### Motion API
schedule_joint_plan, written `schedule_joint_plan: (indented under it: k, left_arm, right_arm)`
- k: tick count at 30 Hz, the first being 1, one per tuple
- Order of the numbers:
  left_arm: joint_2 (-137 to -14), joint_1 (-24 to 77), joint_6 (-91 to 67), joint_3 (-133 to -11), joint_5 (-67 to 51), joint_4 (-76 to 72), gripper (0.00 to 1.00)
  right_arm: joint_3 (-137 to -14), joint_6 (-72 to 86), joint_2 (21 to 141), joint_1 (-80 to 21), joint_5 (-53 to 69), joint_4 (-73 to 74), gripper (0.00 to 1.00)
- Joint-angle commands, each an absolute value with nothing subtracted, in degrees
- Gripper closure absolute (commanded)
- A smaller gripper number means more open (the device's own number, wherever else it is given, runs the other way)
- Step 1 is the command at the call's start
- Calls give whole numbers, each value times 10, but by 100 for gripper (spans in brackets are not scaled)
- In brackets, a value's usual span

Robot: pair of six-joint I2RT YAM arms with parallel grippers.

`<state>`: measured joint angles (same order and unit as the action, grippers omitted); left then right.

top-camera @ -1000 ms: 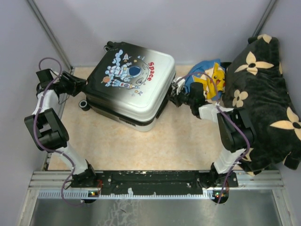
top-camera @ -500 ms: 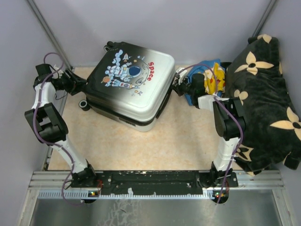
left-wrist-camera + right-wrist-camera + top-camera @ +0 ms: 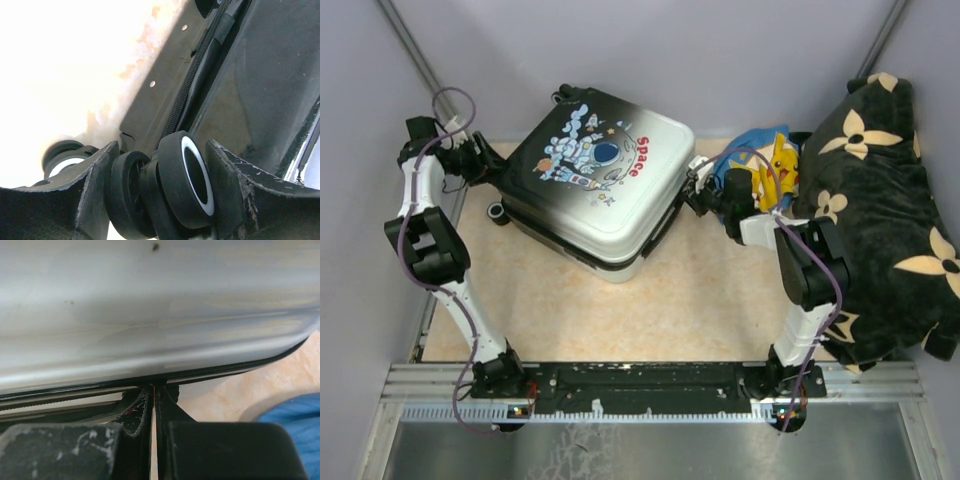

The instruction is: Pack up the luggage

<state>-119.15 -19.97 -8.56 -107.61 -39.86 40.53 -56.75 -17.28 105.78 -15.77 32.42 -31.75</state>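
Note:
The luggage (image 3: 600,180), a closed white-to-black suitcase with an astronaut print and red "Space", lies lid up at the back of the table. My left gripper (image 3: 488,170) is at its left corner, shut on a black double wheel (image 3: 185,175) that fills the gap between the fingers (image 3: 162,150). The dark shell and zip (image 3: 250,90) run above it. My right gripper (image 3: 692,188) is at the luggage's right edge. Its fingers (image 3: 154,387) are pressed almost together with their tips on the black zip seam under the silver shell (image 3: 150,305). What they pinch is hidden.
A big black flower-patterned cushion (image 3: 880,200) fills the right side. A yellow plush (image 3: 780,165) and a blue cloth item (image 3: 750,145) lie between it and the luggage; the blue item also shows in the right wrist view (image 3: 295,410). Another wheel (image 3: 498,213) rests on the beige table. Walls close in behind and at left.
The luggage has turned a little. My left gripper moved farther back with the wheel. My right gripper moved back along the right edge.

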Motion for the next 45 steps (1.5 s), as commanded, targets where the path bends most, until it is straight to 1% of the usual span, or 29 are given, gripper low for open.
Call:
schedule_joint_plan:
  k: [1,4,9,13,16,22,26,36,40,45]
  left_arm:
    - [-1260,-110,240,-1127,-467,440,100]
    - [-1296,-108,246,-1166,-512,465,100]
    - [-1331,-124,205,-1203,-511,450,100]
    - [-1341,-151,148,-1203,-512,406,100]
    - [-1349,-161,145,-1210,-500,401,100]
    - [-1350,-163,149,-1210,-491,391,100]
    - [-1353,-163,152,-1214,-483,389,100]
    - [-1368,-163,161,-1237,-479,399,100]
    - [-1371,-163,166,-1242,-476,404,100]
    - [-1369,-163,167,-1242,-478,400,100]
  right_arm:
    - [-527,-150,1002,-235,400,-342,100]
    - [-493,-135,974,-255,390,-343,100]
    - [-461,-98,926,-261,332,-319,100]
    - [-453,-120,903,-223,305,-299,100]
    - [-467,-149,902,-180,306,-268,100]
    - [-525,-200,941,-111,307,-237,100]
    - [-570,-228,994,-78,318,-236,100]
    - [-728,-290,1111,-40,359,-224,100]
    - [-754,-296,1112,-21,371,-212,100]
    - [-745,-307,1097,-11,385,-202,100]
